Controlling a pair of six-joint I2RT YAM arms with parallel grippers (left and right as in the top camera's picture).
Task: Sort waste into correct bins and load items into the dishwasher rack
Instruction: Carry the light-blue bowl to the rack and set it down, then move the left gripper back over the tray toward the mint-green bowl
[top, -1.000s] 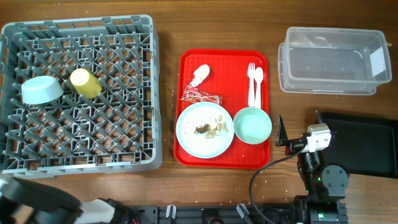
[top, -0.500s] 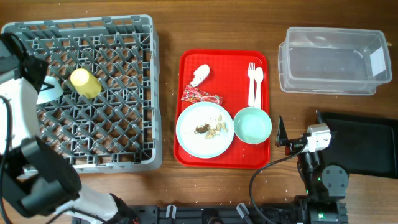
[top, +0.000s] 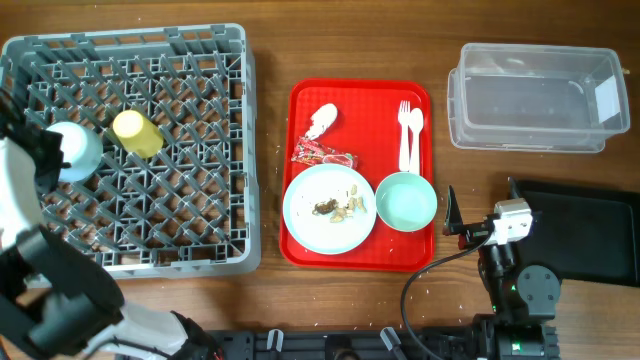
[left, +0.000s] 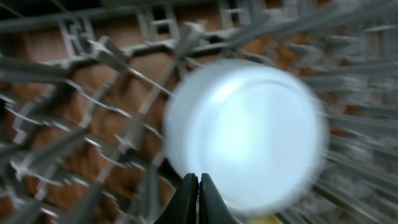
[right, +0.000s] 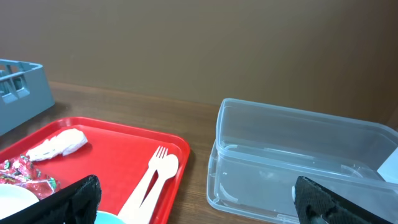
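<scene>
The grey dishwasher rack (top: 180, 215) holds a yellow cup (top: 138, 133) and a pale upside-down bowl, which fills the blurred left wrist view (left: 249, 134). My left gripper (top: 42, 152) is shut and empty (left: 199, 196), just left of the pale bowl. On the red tray lie a white napkin (top: 322, 120), red wrapper (top: 322, 155), white plate (top: 310, 225) with food scraps (top: 340, 207), mint bowl (top: 406, 200), fork (top: 403, 130) and spoon (top: 415, 130). My right gripper (top: 482, 202) is open and empty (right: 199, 205), right of the tray.
The red serving tray (top: 300, 100) sits mid-table. The clear tub (top: 535, 95) stands at the back right, also in the right wrist view (right: 298, 155). The black tray (top: 590, 235) lies right of the right arm. The left arm covers the rack's left edge.
The left arm came up from the bottom left over the rack's left side, then drew back slightly so the pale bowl shows again. The right arm has not moved.
</scene>
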